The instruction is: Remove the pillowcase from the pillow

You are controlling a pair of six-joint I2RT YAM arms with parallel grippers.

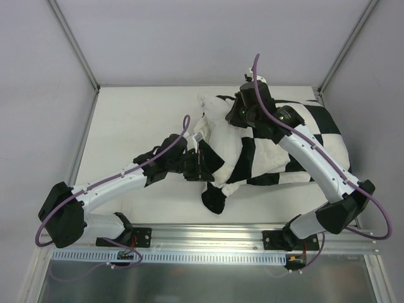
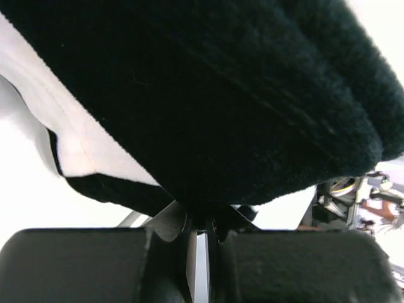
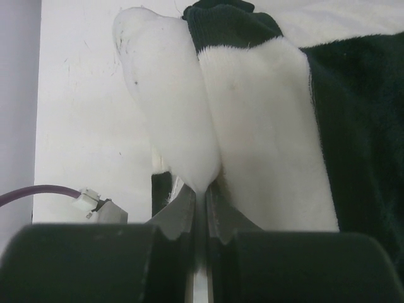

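The black-and-white checkered pillowcase (image 1: 314, 124) lies crumpled at the table's centre-right, still around most of the white pillow (image 1: 213, 107), whose far-left corner sticks out. My left gripper (image 1: 199, 165) is shut on the pillowcase's near-left edge. In the left wrist view the jaws (image 2: 203, 219) pinch black pillowcase fabric (image 2: 240, 107). My right gripper (image 1: 231, 117) is at the exposed pillow corner. In the right wrist view its jaws (image 3: 203, 191) are shut on the plain white pillow (image 3: 167, 95), beside the pillowcase's hem (image 3: 265, 120).
The white table (image 1: 139, 126) is bare to the left of the pillow. Frame posts and grey walls stand at the back and sides. A loose black flap of pillowcase (image 1: 214, 201) hangs toward the near edge rail (image 1: 208, 235).
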